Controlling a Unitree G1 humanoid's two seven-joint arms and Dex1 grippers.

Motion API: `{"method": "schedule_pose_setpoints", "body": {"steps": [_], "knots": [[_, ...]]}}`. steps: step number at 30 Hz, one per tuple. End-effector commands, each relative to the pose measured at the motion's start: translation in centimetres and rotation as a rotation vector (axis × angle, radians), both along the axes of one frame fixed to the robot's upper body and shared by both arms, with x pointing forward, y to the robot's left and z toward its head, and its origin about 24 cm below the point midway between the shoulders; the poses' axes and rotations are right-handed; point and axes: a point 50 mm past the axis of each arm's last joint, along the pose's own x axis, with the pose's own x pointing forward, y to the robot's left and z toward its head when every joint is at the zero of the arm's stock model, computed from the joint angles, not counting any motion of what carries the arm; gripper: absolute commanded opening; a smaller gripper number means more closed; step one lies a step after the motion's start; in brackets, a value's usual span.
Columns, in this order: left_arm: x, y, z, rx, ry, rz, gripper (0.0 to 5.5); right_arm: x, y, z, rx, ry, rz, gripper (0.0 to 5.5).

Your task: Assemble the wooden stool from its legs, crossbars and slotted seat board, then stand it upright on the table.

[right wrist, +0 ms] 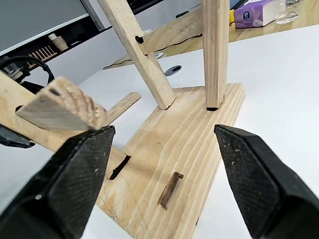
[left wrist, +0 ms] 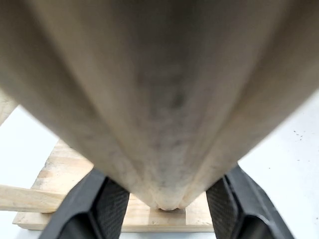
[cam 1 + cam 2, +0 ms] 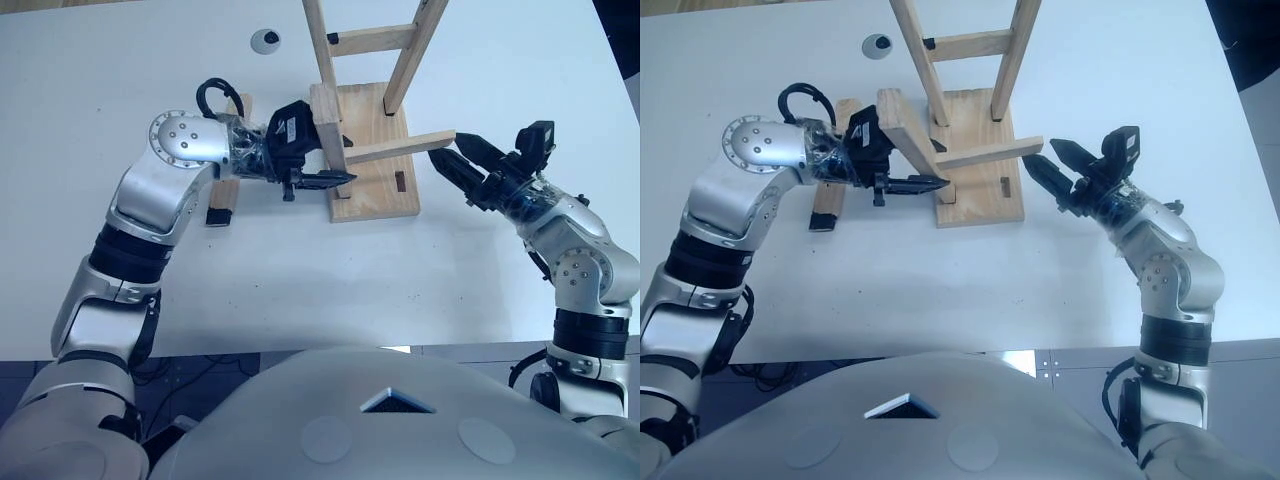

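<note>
Seat board [image 3: 378, 192] lies flat on the white table [image 3: 300, 280], slotted face up, a little ahead of both arms. Two standing legs [image 3: 322, 40] rise from the slots on its far side and are joined higher up by a far crossbar [image 3: 372, 40].

The left gripper [image 3: 340, 178] sits at the board's left near corner with its fingers pinched on a held leg [image 3: 327, 120]. In the left wrist view this leg runs down between the two black fingers [image 2: 102, 209] and its lower end meets the board's surface. The leg leans rather than standing straight. A side crossbar [image 3: 400, 148] sticks out of it toward the robot's right, crossing above the board.

The right gripper [image 3: 1039, 153] hovers off the board's right edge with its fingers spread wide and nothing between them. The side crossbar's free end is just beside one fingertip — whether they touch cannot be told. An empty slot [image 1: 169, 189] shows in the board below it.

A loose leg [image 3: 225, 195] with a dark cap at its near end lies flat on the table left of the board, partly under the left arm. A small dark round disc [image 3: 266, 40] is set in the tabletop farther back — well apart from the stool parts.
</note>
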Motion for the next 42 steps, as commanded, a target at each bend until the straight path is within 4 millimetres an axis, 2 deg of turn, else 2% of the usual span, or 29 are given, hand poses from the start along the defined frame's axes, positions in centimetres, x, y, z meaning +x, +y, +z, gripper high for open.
{"method": "schedule_pose_setpoints", "body": {"steps": [1,4,7,10,12,13,16,20,22,24,26,31,36,42], "knots": [[-2.4,5.6,-5.7,0.261,0.352,0.096,2.01,0.6,-2.0,-1.2,-0.227,0.008,-0.074,3.67],[-2.1,6.0,-4.1,0.222,0.344,0.109,2.01,0.9,-3.1,-1.8,-0.296,0.020,-0.116,3.67],[-2.1,6.5,-3.5,0.233,0.328,0.102,2.01,1.1,-3.2,-1.9,-0.295,0.012,-0.122,3.67],[-2.0,6.1,-3.1,0.189,0.272,0.086,2.01,1.1,-3.0,-2.2,-0.306,0.005,-0.125,3.67],[-1.2,5.8,-2.6,0.136,0.231,0.134,2.01,1.0,-2.9,-2.3,-0.309,0.006,-0.126,3.67],[-0.9,5.8,-2.0,0.107,0.224,0.149,2.39,1.0,-2.8,-2.4,-0.303,0.013,-0.124,3.67],[-0.6,6.2,-0.4,0.047,0.227,0.155,2.79,0.6,-2.4,-2.6,-0.272,0.034,-0.104,3.67],[-1.5,8.1,0.1,0.052,0.251,0.204,3.39,0.1,-2.7,-2.8,-0.244,0.044,-0.122,3.67],[-1.9,9.8,0.0,0.061,0.246,0.300,3.66,-0.3,-2.7,-2.8,-0.237,0.046,-0.128,3.67],[-1.2,11.8,-1.4,0.133,0.162,0.565,4.02,-0.7,-2.9,-3.0,-0.233,0.057,-0.141,3.67],[-0.9,12.9,-2.7,0.162,0.143,0.781,4.07,-1.2,-3.0,-3.2,-0.227,0.070,-0.155,3.67],[-0.9,11.7,-4.6,0.111,0.158,1.005,4.07,-1.0,-2.5,-3.3,-0.225,0.080,-0.132,3.67],[-0.5,11.3,-4.8,0.073,0.236,1.205,4.07,-1.2,-2.6,-3.5,-0.218,0.084,-0.144,3.67],[-1.0,9.9,-5.4,0.080,0.325,1.190,4.07,-1.6,-2.6,-3.8,-0.217,0.094,-0.147,3.67]]}}
